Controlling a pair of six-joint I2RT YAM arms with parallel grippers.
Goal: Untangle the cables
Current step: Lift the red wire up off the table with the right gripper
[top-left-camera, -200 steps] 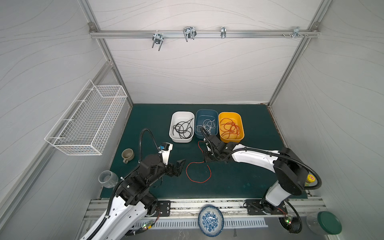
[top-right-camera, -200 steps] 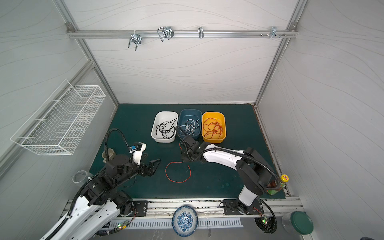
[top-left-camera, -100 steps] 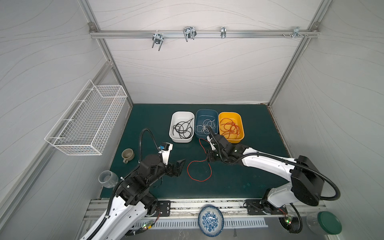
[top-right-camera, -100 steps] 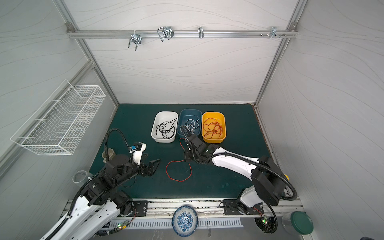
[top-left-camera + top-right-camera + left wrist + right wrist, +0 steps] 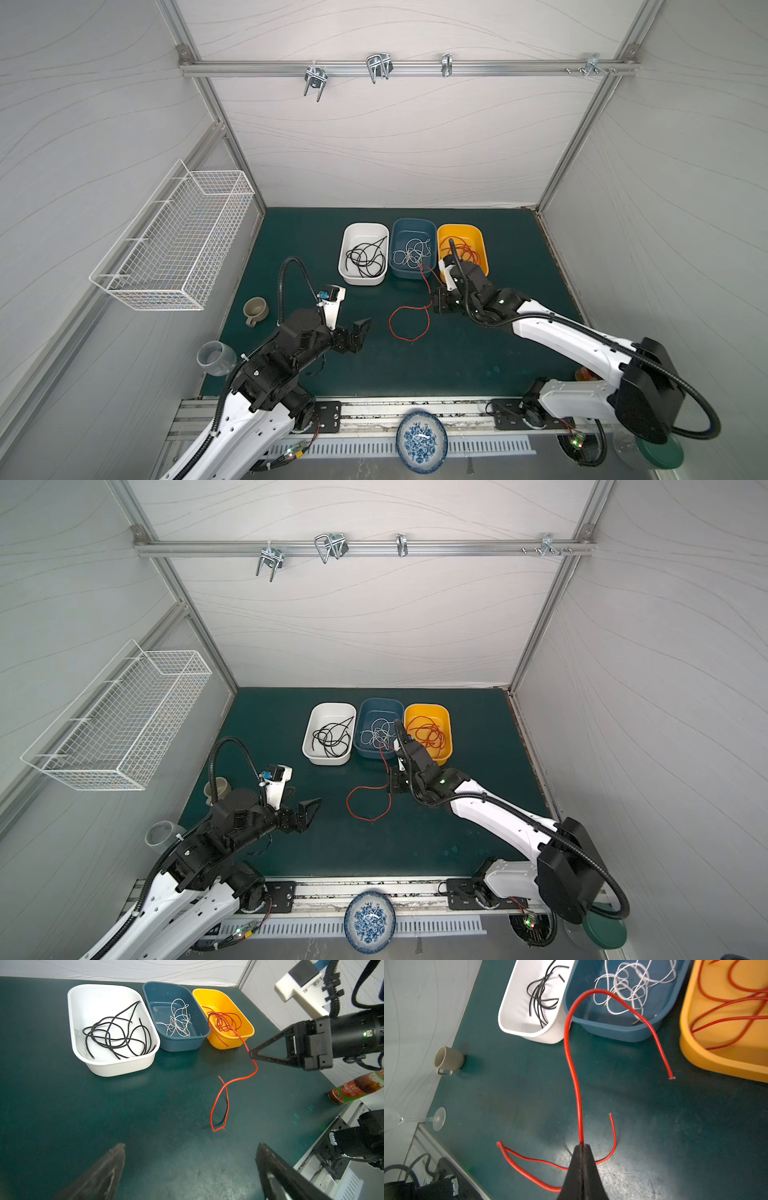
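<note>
**Two matching white-and-black robot arms**

The left arm (image 5: 249, 419) and right arm (image 5: 552, 336) share one build: smooth white link shells joined by chunky matte black joint housings. A ribbed black conduit hose (image 5: 333, 995) runs along each arm. A white camera bracket (image 5: 334, 307) with a blue plug sits at the left wrist, and a small green light (image 5: 365, 1034) glows on the right. The left gripper (image 5: 191, 1145) and right gripper (image 5: 582, 1146) have black, wedge-shaped fingers. Black screwed base plates (image 5: 328, 413) anchor both arms.

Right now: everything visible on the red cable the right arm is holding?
The red cable is a thin, glossy, flexible single wire. The right gripper has its jaws shut on it mid-length. One part arches up, its cut end hanging near the yellow tray; the rest loops down to the green mat, sharply kinked there.
</note>
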